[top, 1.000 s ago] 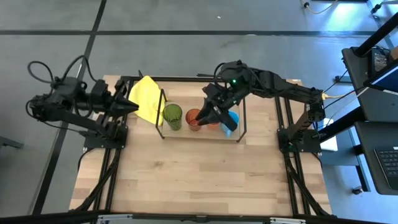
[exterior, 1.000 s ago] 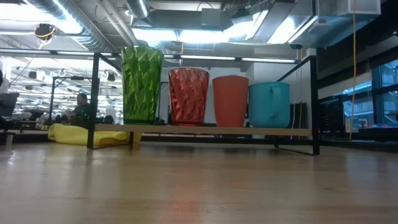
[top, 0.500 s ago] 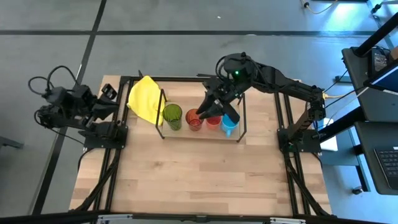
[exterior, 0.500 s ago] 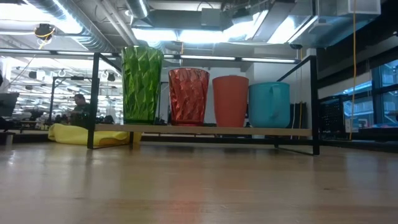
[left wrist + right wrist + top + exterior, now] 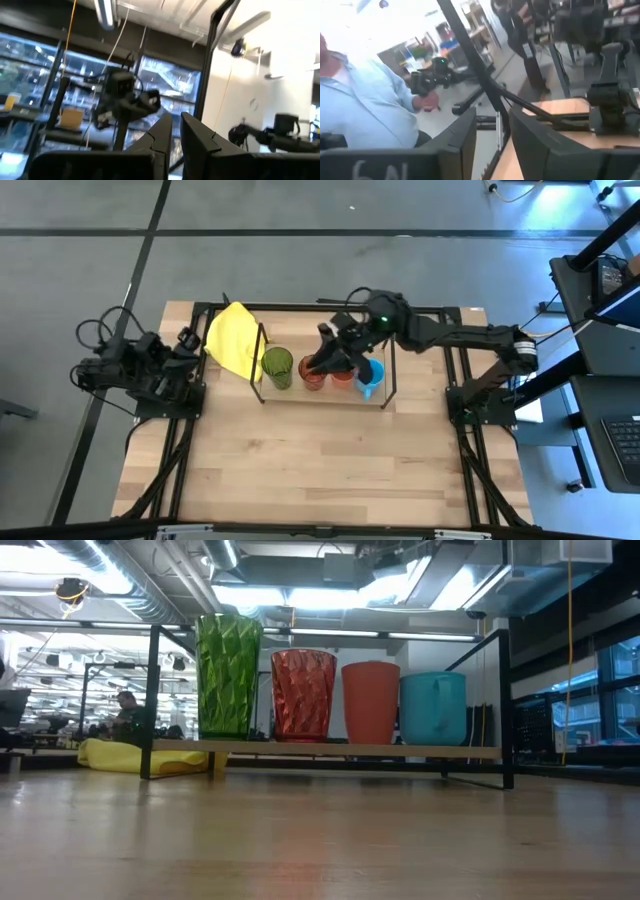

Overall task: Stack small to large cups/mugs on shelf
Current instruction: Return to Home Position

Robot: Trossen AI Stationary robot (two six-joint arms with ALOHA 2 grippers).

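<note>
The wooden bench [image 5: 320, 465] carries the shelf [image 5: 330, 749] on its far half, a light board with black wire frames at both ends, set across the bench from left to right. The right arm [image 5: 450, 340] reaches in from the right side over the shelf. The left arm [image 5: 130, 365] is folded up at the bench's far left corner, well apart from the shelf. A yellow cloth [image 5: 232, 340] lies at the far left, just beside the shelf's left frame. All 4 cups stand upright in 1 row on the board, tallest at the left. First is the green tumbler [image 5: 228, 678], then the translucent red tumbler [image 5: 303, 696], the opaque orange cup [image 5: 370, 702] and the light blue mug [image 5: 433, 708] at the right end. The last 3 stand close side by side, and the green tumbler is a little apart from them. The right gripper [image 5: 322, 360] hangs above the red tumbler and orange cup, clear of them. Its wrist view shows its fingers [image 5: 460, 135] parted with nothing between them. The left gripper [image 5: 176, 120] points out into the room, with its fingers [image 5: 162, 132] drawn together to a thin slit, empty.
</note>
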